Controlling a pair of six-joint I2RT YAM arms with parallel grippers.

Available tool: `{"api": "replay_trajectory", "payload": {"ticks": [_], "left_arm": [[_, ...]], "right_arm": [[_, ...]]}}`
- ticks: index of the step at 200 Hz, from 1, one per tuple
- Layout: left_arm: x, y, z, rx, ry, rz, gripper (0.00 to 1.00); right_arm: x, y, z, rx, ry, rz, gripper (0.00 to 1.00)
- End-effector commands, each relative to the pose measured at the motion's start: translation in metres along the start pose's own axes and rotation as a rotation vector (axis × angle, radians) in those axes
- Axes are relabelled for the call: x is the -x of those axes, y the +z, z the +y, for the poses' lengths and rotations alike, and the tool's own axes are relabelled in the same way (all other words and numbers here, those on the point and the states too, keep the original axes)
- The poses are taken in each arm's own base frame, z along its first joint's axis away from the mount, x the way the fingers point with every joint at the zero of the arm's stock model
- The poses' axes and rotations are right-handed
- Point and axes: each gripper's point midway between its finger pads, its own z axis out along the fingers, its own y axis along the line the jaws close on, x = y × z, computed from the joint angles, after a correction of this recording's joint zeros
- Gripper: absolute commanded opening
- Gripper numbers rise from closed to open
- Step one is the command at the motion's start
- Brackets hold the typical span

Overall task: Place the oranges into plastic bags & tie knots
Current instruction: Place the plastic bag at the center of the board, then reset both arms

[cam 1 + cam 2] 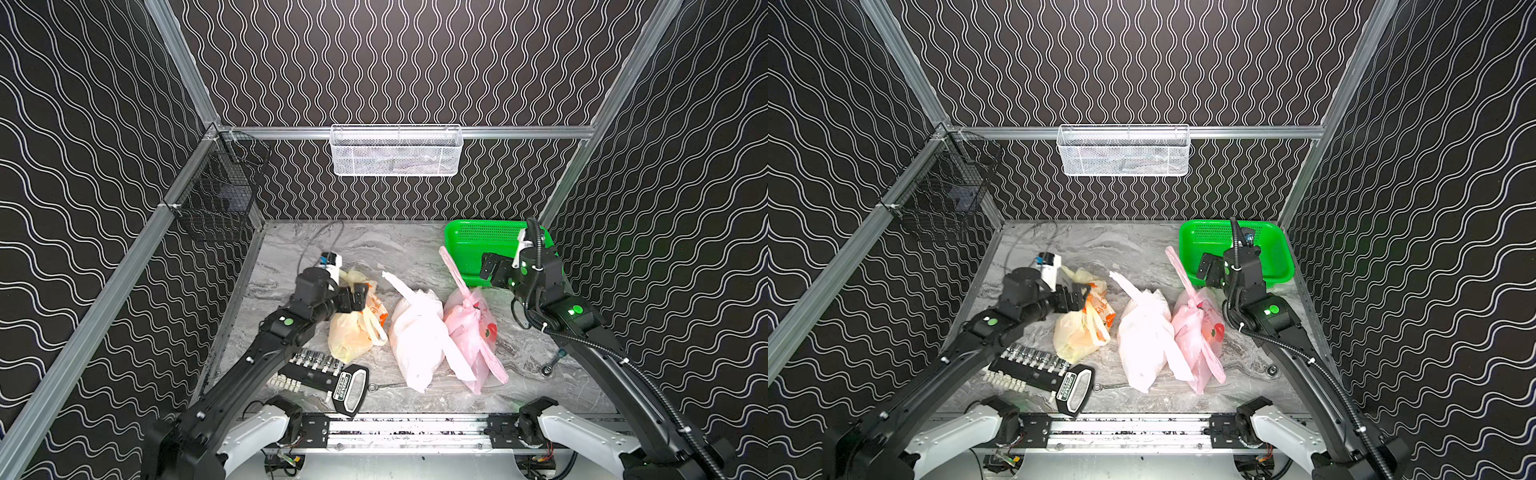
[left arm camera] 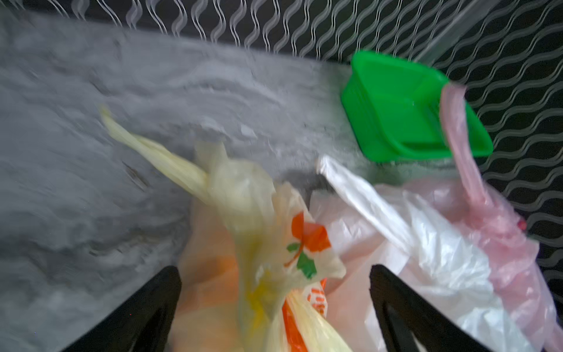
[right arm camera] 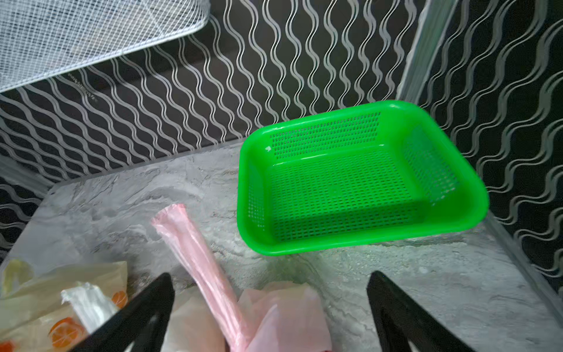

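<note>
On the surface (image 1: 374, 249), a row: yellow bag (image 1: 353, 332), white bag (image 1: 415, 336), pink bag (image 1: 473, 332). The left gripper (image 2: 275, 271) hovers over the yellow bag's knot (image 2: 237, 189), jaws apart; the right gripper (image 3: 269, 277), jaws apart too, above the pink bag.

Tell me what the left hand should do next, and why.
Probably lift the left hand straight up and clear: it is open over the yellowish bag, whose knot looks tied, the white bag and pink bag look tied too, and the green basket is empty.
</note>
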Motion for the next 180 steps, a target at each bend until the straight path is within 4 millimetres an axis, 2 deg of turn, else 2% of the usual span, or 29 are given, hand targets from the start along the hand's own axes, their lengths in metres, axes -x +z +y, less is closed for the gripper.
{"api": "replay_trajectory", "payload": {"ticks": [1, 19, 36, 53, 73, 90, 115, 151, 157, 180], "left_arm": [[0.026, -0.023, 0.048, 0.261, 0.063, -0.095, 0.99], [0.040, -0.038, 0.078, 0.406, 0.068, -0.177, 0.99], [0.043, -0.039, 0.102, 0.510, 0.087, -0.233, 0.99], [0.033, -0.028, 0.122, 0.571, 0.155, -0.228, 0.99], [0.018, -0.014, 0.139, 0.598, 0.195, -0.199, 0.99], [0.004, -0.002, 0.152, 0.584, 0.183, -0.150, 0.99], [-0.022, 0.003, 0.174, 0.619, 0.169, -0.144, 0.99], [-0.039, 0.025, 0.168, 0.525, 0.207, -0.179, 0.99], [-0.042, 0.031, 0.166, 0.503, 0.211, -0.187, 0.99], [-0.065, 0.060, 0.165, 0.427, 0.227, -0.151, 0.99]], "right_arm": [[0.018, 0.000, -0.035, -0.160, -0.027, -0.142, 1.00], [0.012, 0.009, -0.058, -0.217, -0.049, -0.187, 1.00], [-0.001, 0.019, -0.083, -0.263, -0.030, -0.184, 1.00], [-0.026, 0.036, -0.106, -0.278, -0.013, -0.141, 1.00], [-0.067, 0.058, -0.129, -0.301, 0.028, -0.059, 1.00], [-0.093, 0.068, -0.135, -0.299, 0.043, -0.026, 1.00], [-0.122, 0.079, -0.142, -0.308, 0.030, 0.001, 1.00], [-0.159, 0.104, -0.145, -0.295, -0.044, 0.056, 1.00], [-0.162, 0.110, -0.141, -0.267, -0.051, 0.048, 1.00], [-0.143, 0.125, -0.123, -0.193, -0.069, -0.020, 1.00]]}}
